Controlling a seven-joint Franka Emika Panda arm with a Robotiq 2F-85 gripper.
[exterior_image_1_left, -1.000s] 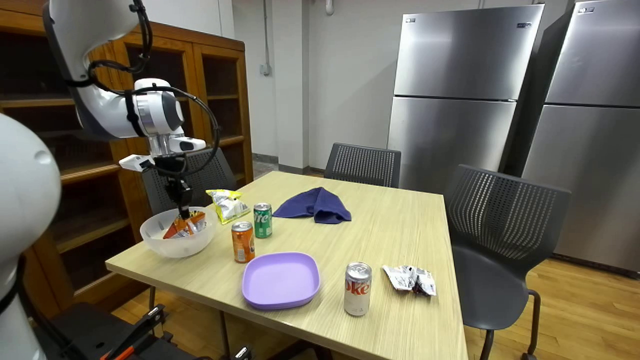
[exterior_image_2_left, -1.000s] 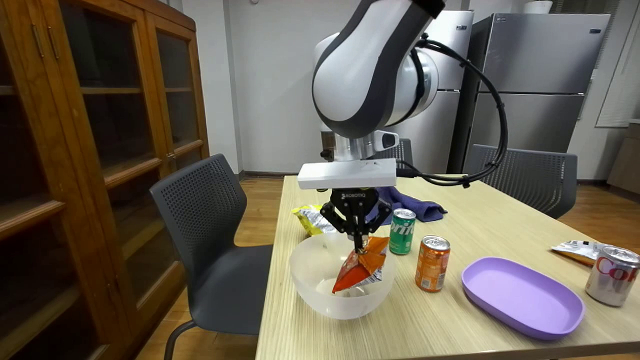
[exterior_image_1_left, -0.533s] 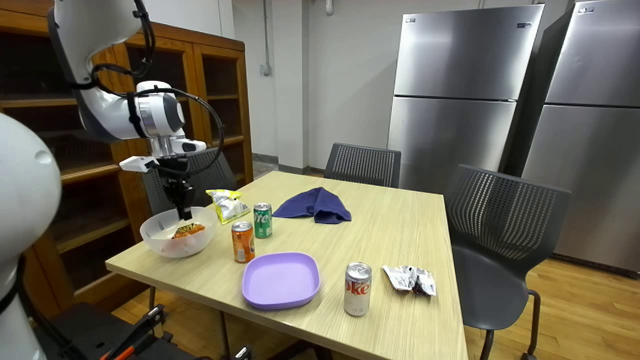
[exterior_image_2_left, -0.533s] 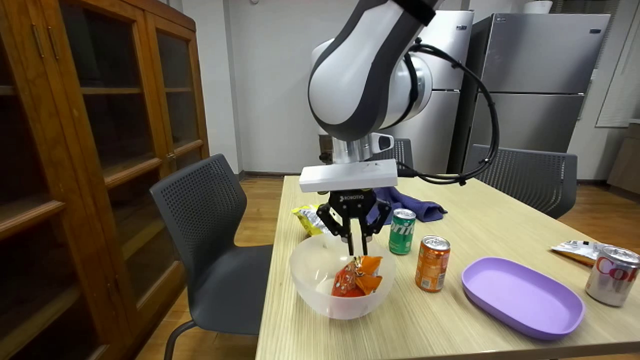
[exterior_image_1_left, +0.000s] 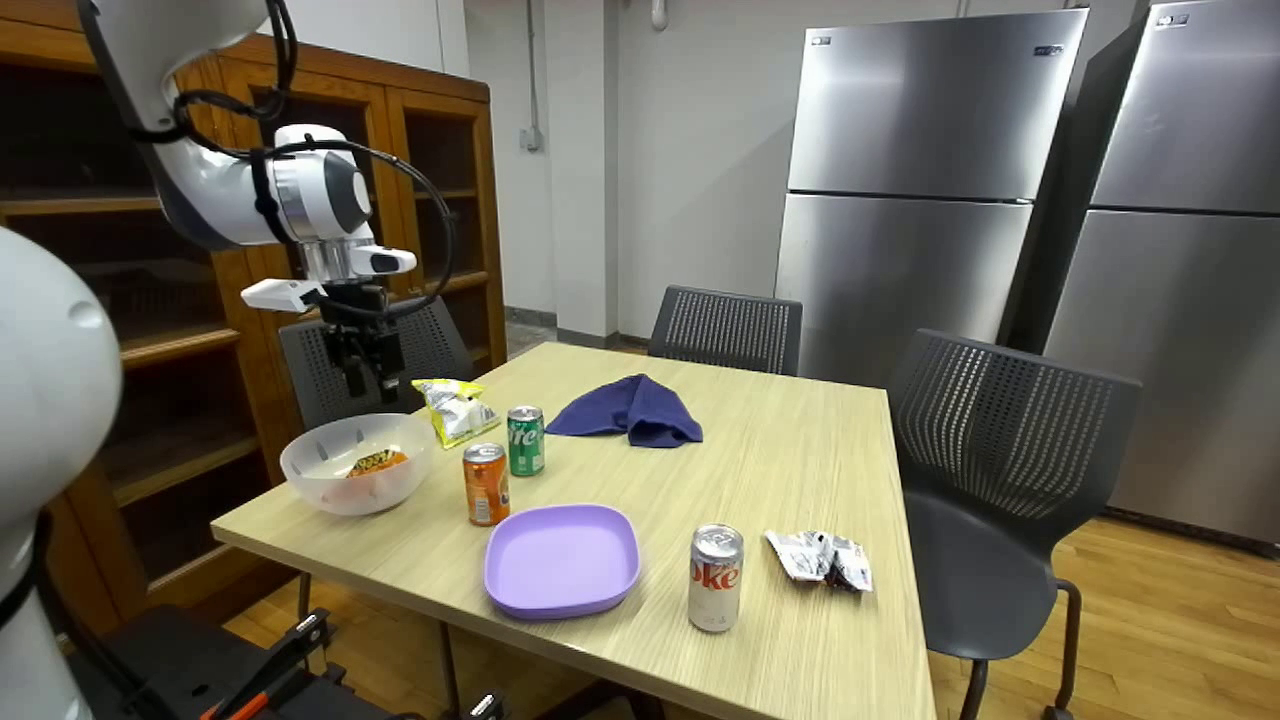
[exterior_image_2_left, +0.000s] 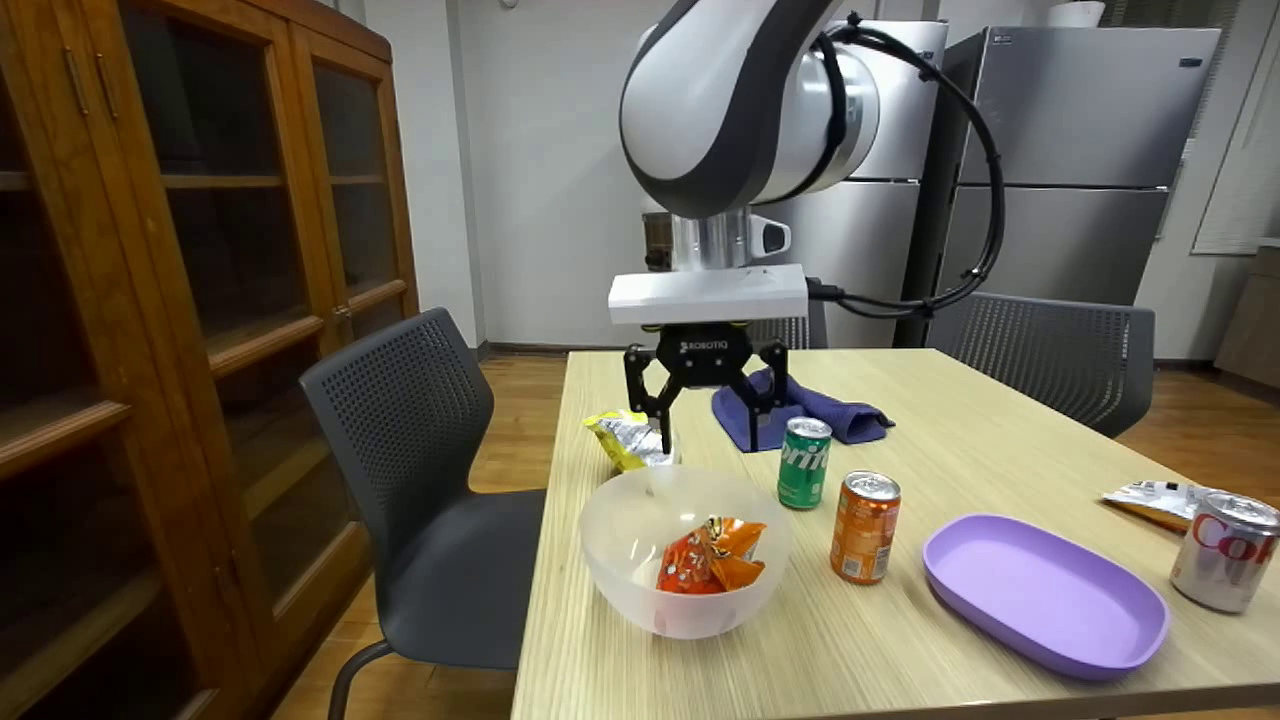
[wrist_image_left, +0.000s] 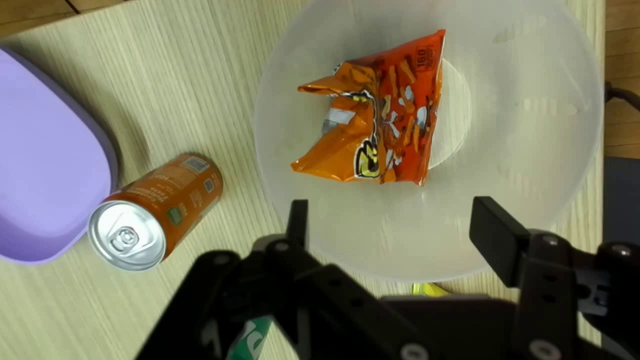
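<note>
Lowered and released since the earlier frame, the crumpled orange-and-red foil snack bag (wrist_image_left: 400, 110) now lies inside the round translucent plastic bowl (wrist_image_left: 525, 150). Above the bowl, the black two-fingered tool (exterior_image_2_left: 710, 450) has been raised, empty and spread wide; its jaws are best kept apart until well clear of the bowl's rim.

Orange-red bag (wrist_image_left: 405, 117), black claw (exterior_image_2_left: 709, 442), purple tray (exterior_image_2_left: 1045, 597)
</note>
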